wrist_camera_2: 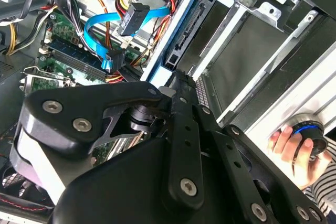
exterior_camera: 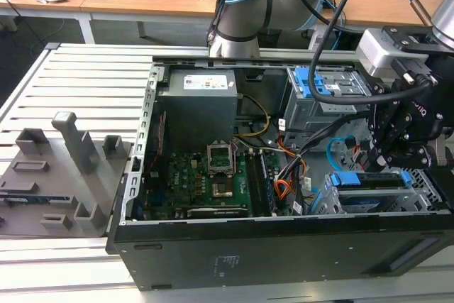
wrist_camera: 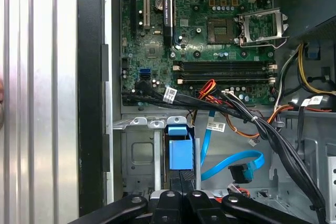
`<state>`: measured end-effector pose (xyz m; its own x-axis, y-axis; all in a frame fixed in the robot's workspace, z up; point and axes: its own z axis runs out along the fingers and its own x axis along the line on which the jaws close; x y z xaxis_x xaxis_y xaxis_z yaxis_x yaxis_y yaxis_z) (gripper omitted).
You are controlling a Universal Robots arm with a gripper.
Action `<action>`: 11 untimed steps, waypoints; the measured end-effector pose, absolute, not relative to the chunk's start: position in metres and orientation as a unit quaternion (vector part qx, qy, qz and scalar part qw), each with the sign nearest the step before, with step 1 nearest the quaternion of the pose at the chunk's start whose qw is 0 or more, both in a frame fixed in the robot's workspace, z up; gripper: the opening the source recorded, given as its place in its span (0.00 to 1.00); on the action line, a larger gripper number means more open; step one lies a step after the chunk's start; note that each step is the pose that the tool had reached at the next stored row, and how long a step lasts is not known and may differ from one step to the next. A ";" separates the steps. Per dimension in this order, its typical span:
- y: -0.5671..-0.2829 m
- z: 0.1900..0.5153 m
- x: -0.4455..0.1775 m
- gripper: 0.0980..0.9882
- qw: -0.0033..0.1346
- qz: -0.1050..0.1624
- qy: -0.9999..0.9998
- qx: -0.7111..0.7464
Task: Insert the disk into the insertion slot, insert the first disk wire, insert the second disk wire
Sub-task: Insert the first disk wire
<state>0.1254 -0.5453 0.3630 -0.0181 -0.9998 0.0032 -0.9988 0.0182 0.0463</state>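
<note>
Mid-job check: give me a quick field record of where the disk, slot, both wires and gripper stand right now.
disk: blue-framed, lying in the insertion slot
insertion slot: low grey cage, on the exterior view's right of the open case
first disk wire: black plug loose, not in the disk
second disk wire: light blue, dark plug loose beside the cage
gripper: at the disk's end, over the slot

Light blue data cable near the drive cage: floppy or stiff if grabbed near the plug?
Probably springy, not limp: the light blue data cable holds an open loop in the first wrist view. Being flat, it likely bends easily one way and resists sideways. Its dark plug looks unplugged, so that end may swing when lifted.
</note>
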 end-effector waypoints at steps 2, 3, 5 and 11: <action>-0.545 0.363 0.125 0.01 0.017 -0.015 -0.713 0.700; -0.545 0.363 0.125 0.01 0.017 -0.015 -0.713 0.700; -0.545 0.363 0.125 0.01 0.017 -0.015 -0.713 0.700; -0.540 0.363 0.129 0.01 0.017 -0.015 -0.713 0.700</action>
